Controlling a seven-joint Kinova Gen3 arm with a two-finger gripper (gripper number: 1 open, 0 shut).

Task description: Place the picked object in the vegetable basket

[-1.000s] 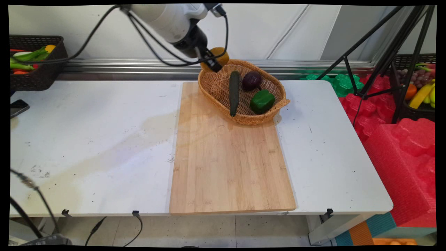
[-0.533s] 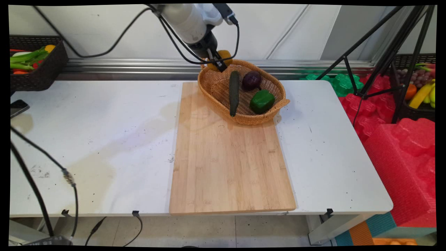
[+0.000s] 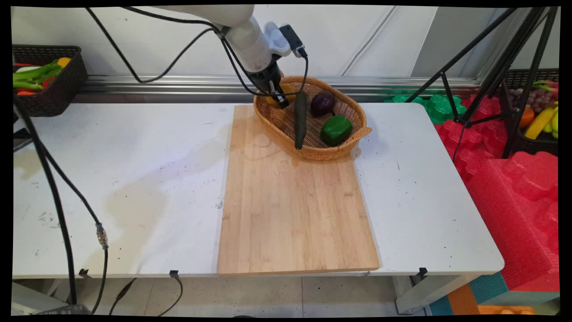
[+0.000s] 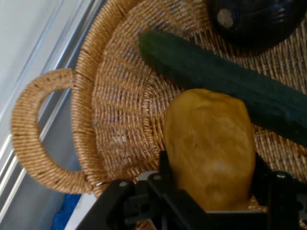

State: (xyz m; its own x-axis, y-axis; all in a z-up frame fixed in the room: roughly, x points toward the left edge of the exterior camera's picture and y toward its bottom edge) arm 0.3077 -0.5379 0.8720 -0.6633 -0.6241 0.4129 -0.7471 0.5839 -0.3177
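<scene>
My gripper is shut on a yellow-brown potato, which fills the space between the fingers in the hand view. In the main view the potato sits low inside the far left end of the wicker basket, mostly hidden by the gripper. Right beside it lies a long dark green cucumber, seen in the hand view as the cucumber just beyond the potato. A dark purple onion and a green bell pepper lie further right in the basket.
The basket stands on the far end of a wooden cutting board on the white table. A black crate of vegetables sits at the far left. A tripod and red foam lie to the right.
The gripper has come down and moved right with the potato, from above the basket's far left rim to inside the basket beside the cucumber.
</scene>
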